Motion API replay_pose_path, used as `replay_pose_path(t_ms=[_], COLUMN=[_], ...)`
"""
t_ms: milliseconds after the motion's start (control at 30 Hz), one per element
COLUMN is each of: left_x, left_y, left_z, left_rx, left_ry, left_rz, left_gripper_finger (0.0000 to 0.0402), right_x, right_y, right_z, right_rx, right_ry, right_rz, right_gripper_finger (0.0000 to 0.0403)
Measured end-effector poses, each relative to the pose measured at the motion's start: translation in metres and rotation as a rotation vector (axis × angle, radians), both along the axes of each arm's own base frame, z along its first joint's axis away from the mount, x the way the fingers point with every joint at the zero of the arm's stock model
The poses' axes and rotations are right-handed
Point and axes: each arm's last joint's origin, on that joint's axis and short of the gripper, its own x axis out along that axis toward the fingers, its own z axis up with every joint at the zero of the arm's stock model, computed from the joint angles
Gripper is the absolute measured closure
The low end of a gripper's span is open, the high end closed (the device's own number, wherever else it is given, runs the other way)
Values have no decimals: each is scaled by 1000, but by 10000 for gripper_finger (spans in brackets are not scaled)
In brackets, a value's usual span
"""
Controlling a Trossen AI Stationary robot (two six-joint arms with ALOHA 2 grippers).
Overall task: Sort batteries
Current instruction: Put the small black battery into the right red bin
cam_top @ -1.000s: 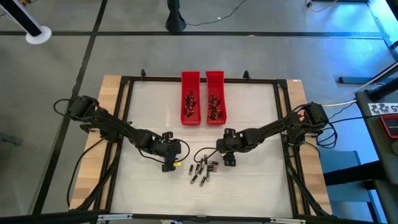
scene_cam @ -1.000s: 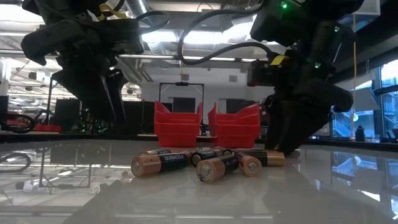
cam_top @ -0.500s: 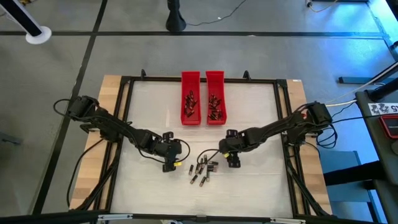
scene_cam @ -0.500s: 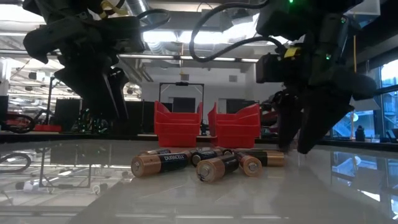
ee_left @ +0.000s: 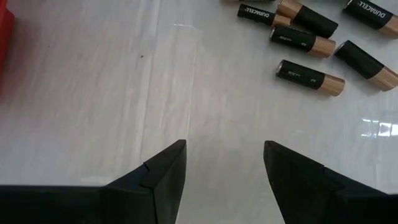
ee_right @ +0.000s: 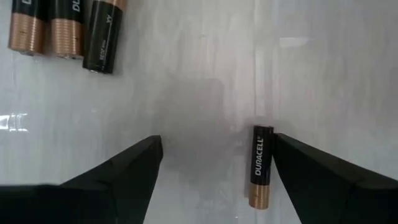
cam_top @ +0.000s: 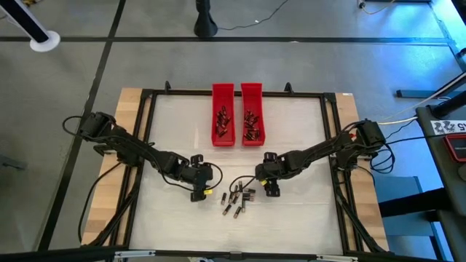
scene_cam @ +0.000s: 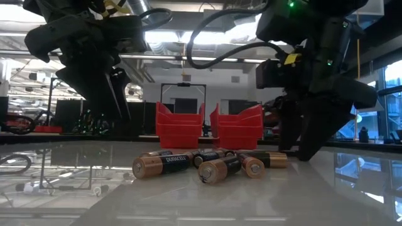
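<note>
While I hover, step: lining up a pick.
Right gripper (ee_right: 214, 180): fingers spread, one battery (ee_right: 261, 165) beside a finger.
Left gripper (ee_left: 224, 171): fingers apart, empty, near loose batteries (cam_top: 239, 198) on bench (cam_top: 182, 131).
Next: centre, lower, pinch.

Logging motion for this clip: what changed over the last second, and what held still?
The right gripper drifted slightly toward the right side of the table, then came back, jaws open and empty, with one loose battery lying beside one finger. The left gripper, the batteries on the table and both red trays stayed put.
</note>
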Motion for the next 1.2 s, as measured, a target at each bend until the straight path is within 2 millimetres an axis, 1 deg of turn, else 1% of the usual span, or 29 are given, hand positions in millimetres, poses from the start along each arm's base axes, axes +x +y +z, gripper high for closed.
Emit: replay_pose_path(t_ms=[67,133,233,333,433,533,567,600,733,833,900,967,1067,1200], left_x=[0,0,0,0,0,0,0,0,0,-1,-1,-1,-2,-2], left_y=[0,0,0,0,0,-1,-1,-1,-1,-2,-3,-4,-3,-3], left_z=[0,0,0,0,0,0,0,0,0,0,0,0,0,0], left_rx=[0,0,0,0,1,1,1,1,2,1,1,2,1,1], left_ry=[0,0,0,0,0,1,1,1,1,1,1,2,4,5], left_rz=[0,0,-1,-1,-2,-4,-5,-5,-5,-11,-15,-16,-13,-13], left_gripper_finger=[199,199,199,199,199,199,199,199,199,199,199,199,199,199], right_x=[-1,-1,-1,-1,-1,-2,-2,-2,-2,-1,0,0,4,-1], right_y=[0,0,-1,-1,-1,-2,-2,-2,-1,-1,0,-1,0,-2], right_z=[0,-1,-1,-1,-1,-2,-2,-2,-2,4,10,19,43,63], right_rx=[-8,-9,-18,-18,-25,-27,-28,-29,-11,4,14,16,7,-8], right_ry=[4,11,14,15,15,19,21,21,24,10,-1,-11,-99,-152], right_rz=[-16,-21,-24,-24,-26,-28,-26,-27,-47,-44,-43,-42,-31,-27], right_gripper_finger=[102,118,157,213,284,363,379,385,377,388,388,388,388,388])
